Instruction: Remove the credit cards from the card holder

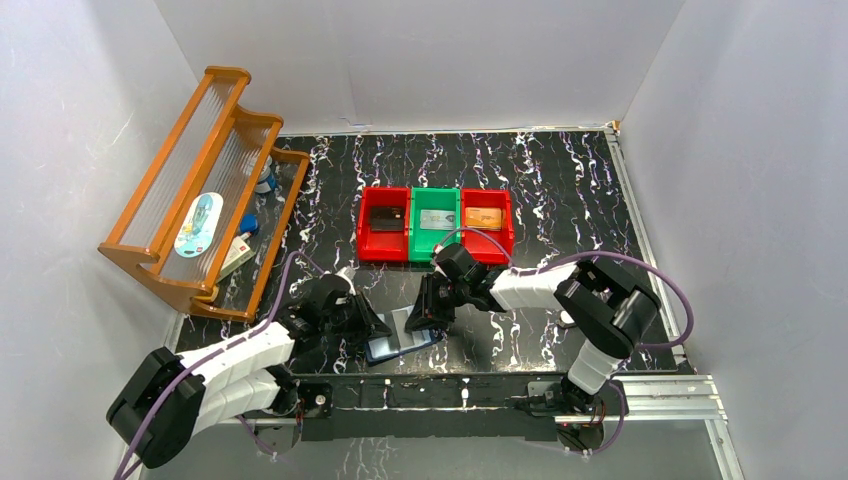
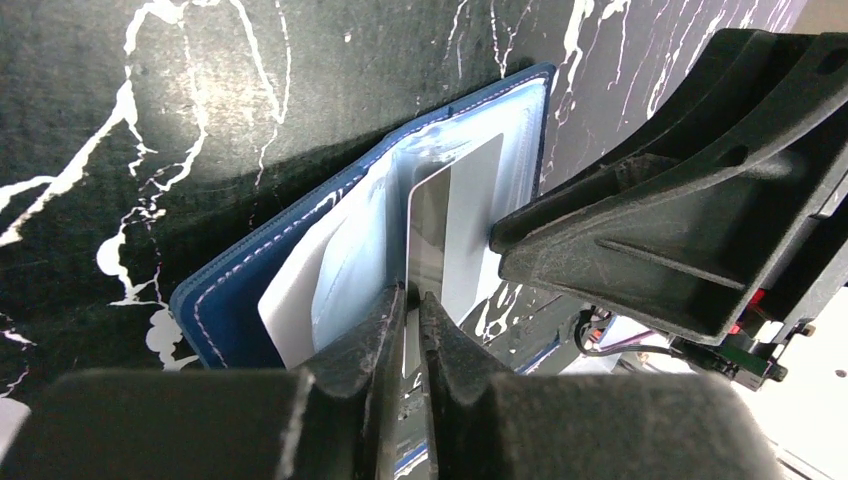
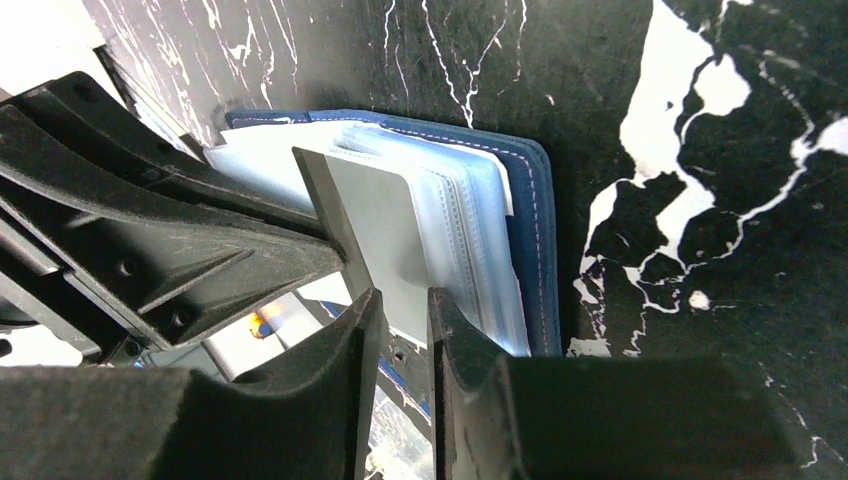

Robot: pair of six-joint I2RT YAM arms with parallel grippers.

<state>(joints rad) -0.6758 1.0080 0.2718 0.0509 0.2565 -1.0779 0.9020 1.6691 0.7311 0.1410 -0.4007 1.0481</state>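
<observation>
We see a black marble-patterned bench (image 1: 560, 180) inside white walls. A wooden rack (image 1: 135, 255) leans along its left edge, reaching toward the far left corner. Both arms reach in from the near edge. The left arm (image 1: 230, 365) and the right arm (image 1: 540, 285) meet just inside that edge, about midway along it.

Near the middle of the bench stands a row of bins (image 1: 436, 192) – red, green, red – each with one card lying in it: dark, silver-grey and orange.

The card holder (image 2: 215, 310) lies open at the middle of the near edge, between the two wrists. Its navy cover rests on the bench and its pale plastic sleeves (image 3: 465, 220) are fanned up.

The left gripper (image 2: 412, 295) has its jaws drawn narrow, pinching the lower edge of a grey credit card (image 3: 385, 220). The card lies nearly flat over the sleeves.

The right gripper (image 3: 403, 300) straddles the same card from the other side, with its jaws a little apart. They do not press on the card but merely bracket it.

In each wrist view, one finger of the opposite gripper touches the card's edge.
</observation>
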